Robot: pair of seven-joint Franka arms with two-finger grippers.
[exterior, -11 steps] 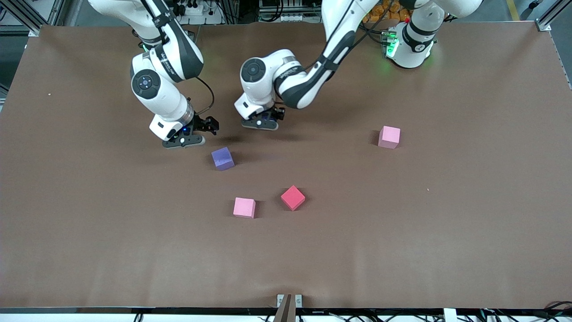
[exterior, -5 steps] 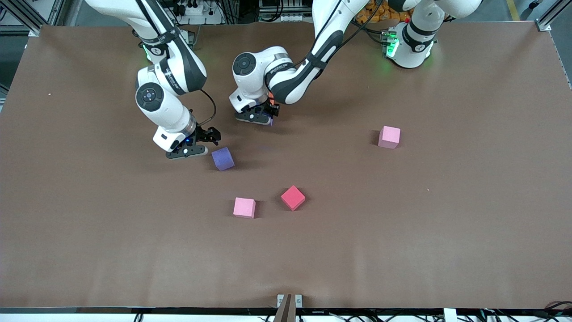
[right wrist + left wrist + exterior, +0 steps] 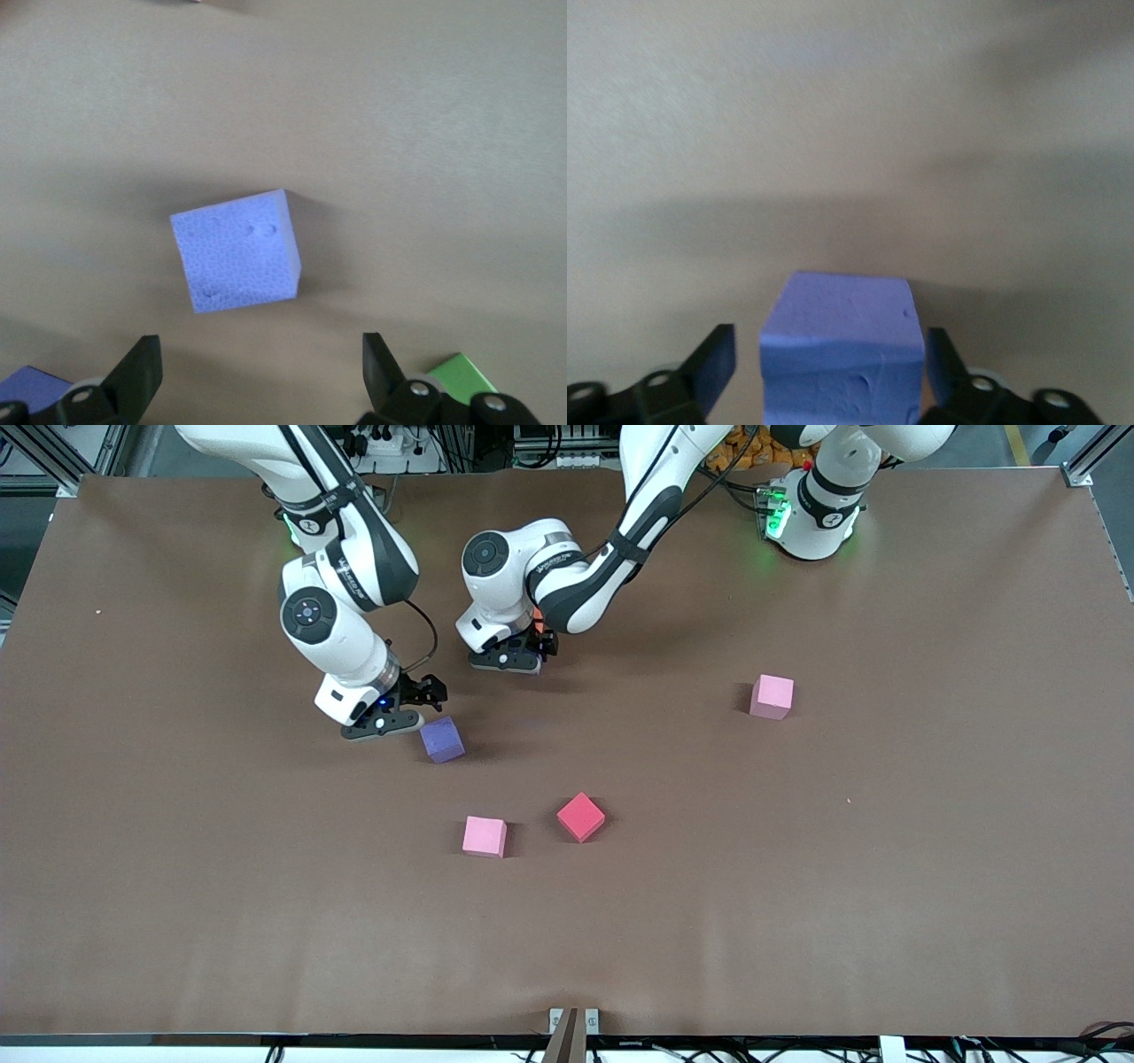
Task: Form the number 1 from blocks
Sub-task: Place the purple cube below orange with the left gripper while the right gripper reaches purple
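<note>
beside the open right pincer [image 3: 416, 707] lies a purple block [image 3: 441, 740]; the left pincer [image 3: 833, 376], parted, straddles another purple block [image 3: 843, 350].

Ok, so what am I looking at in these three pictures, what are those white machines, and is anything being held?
Two white robot arms work at a brown table. The wide picture looks down from across it; the other two come from cameras on the wrists. On the table lie a red block, two pink blocks and a purple block. The right gripper hovers beside that one, jaws open. The left gripper's open jaws stand either side of a second purple block without gripping it. Nothing is held.
</note>
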